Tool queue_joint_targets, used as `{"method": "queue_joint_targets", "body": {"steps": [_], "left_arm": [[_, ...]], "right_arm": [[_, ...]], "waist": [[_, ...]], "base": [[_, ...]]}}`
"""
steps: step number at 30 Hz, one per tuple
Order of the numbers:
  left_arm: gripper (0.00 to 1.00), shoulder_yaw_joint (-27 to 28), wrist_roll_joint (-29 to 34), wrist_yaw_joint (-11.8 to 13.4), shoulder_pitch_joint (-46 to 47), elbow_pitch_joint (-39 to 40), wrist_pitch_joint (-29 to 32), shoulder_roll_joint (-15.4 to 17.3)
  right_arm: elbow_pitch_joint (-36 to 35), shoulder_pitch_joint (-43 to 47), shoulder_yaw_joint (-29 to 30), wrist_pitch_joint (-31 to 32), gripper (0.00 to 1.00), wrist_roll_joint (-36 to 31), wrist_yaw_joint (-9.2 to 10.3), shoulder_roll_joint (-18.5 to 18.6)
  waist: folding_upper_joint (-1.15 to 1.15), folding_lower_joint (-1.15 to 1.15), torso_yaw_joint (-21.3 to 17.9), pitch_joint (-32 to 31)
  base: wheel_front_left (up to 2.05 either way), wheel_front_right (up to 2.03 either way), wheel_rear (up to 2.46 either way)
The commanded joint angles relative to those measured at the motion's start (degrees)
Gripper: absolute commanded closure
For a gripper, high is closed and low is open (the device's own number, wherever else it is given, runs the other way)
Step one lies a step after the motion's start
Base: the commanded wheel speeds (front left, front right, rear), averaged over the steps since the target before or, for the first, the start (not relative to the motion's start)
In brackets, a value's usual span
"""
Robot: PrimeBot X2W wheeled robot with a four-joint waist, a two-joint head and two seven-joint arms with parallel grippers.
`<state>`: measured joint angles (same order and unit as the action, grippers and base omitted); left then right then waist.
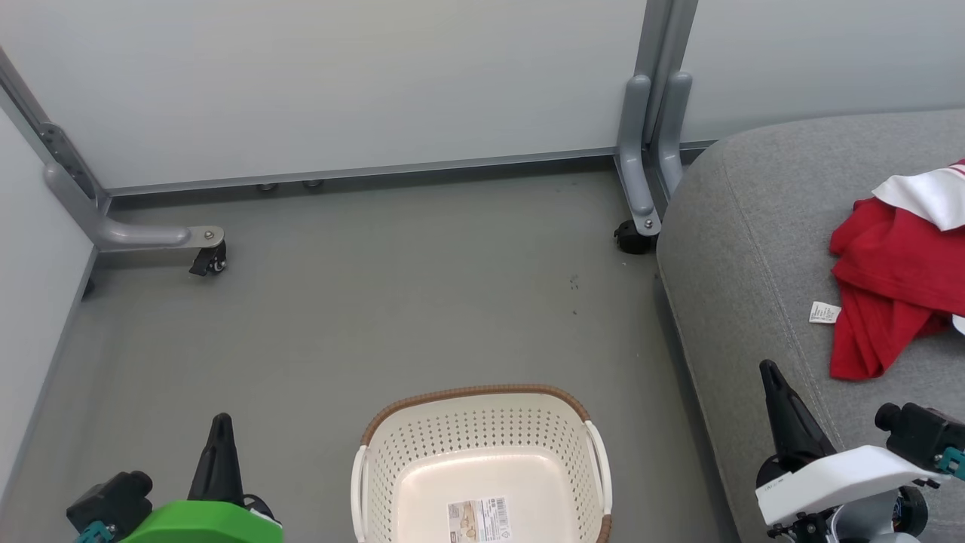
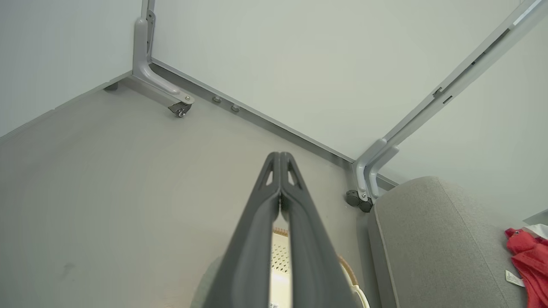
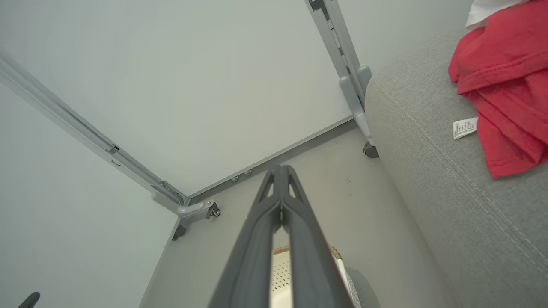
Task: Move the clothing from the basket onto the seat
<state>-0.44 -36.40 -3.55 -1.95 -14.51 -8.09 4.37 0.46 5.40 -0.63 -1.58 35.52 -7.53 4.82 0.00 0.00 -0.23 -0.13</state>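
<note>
The red clothing [image 1: 893,283] with white trim lies crumpled on the grey seat [image 1: 754,226] at the right, its small white label tag [image 1: 824,312] beside it. The same clothing [image 3: 501,85] lies on the seat [image 3: 449,179] in the right wrist view, and the clothing [image 2: 528,261] reaches the left wrist view's right edge. The cream basket [image 1: 482,467] with a brown rim stands on the floor at bottom centre, holding nothing but a sticker. My left gripper [image 1: 221,422] is shut at the lower left, holding nothing. My right gripper [image 1: 769,371] is shut over the seat's front edge, holding nothing.
Pale partition walls enclose the grey floor [image 1: 362,302]. A grey frame leg with a castor [image 1: 207,260] stands at the back left. Another frame post with a castor [image 1: 632,237] stands against the seat's back corner.
</note>
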Motion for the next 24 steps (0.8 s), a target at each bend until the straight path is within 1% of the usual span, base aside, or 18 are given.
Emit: {"method": "queue_joint_targets", "body": {"steps": [1, 13, 24], "left_arm": [[1.0, 0.4, -2.3, -0.4, 1.9, 1.0, 0.5, 0.0], [1.0, 1.6, -11.9, -1.0, 3.1, 0.9, 3.0, -0.3], [1.0, 2.6, -19.5, -1.5, 4.1, 0.9, 5.0, -0.5]], "right_arm": [[-0.1, -1.6, 0.3, 0.2, 1.0, 2.3, 0.02, 0.6], [2.3, -3.4, 0.8, 1.0, 1.0, 12.7, 0.02, 0.7], [4.2, -4.9, 1.3, 1.8, 1.0, 20.8, 0.02, 0.6]], "waist": [[0.0, 0.0, 0.0, 0.0], [0.0, 0.0, 0.0, 0.0], [0.0, 0.0, 0.1, 0.1]], "base": [[0.0, 0.0, 0.0], [0.0, 0.0, 0.0], [0.0, 0.0, 0.0]]}}
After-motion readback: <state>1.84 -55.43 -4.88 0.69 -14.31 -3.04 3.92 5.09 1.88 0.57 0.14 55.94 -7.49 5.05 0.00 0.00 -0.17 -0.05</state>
